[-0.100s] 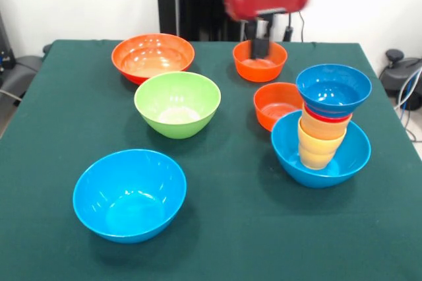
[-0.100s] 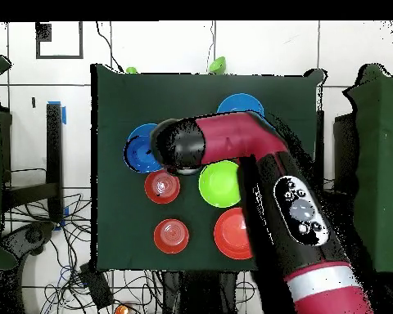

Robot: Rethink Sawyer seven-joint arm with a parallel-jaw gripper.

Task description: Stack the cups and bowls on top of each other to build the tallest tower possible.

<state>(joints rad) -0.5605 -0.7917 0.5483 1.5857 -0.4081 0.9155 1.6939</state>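
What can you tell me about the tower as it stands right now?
The tower is a leaning column of glossy plastic. Its base is a large light-blue bowl on the green cloth. Inside stand nested yellow-orange cups, then a thin red rim, then a small dark-blue bowl on top, mouth up, widest of the upper pieces. The column tilts toward the picture's right in the front view. A small orange bowl sits close beside the base; whether they touch is unclear. Nothing grips the tower.
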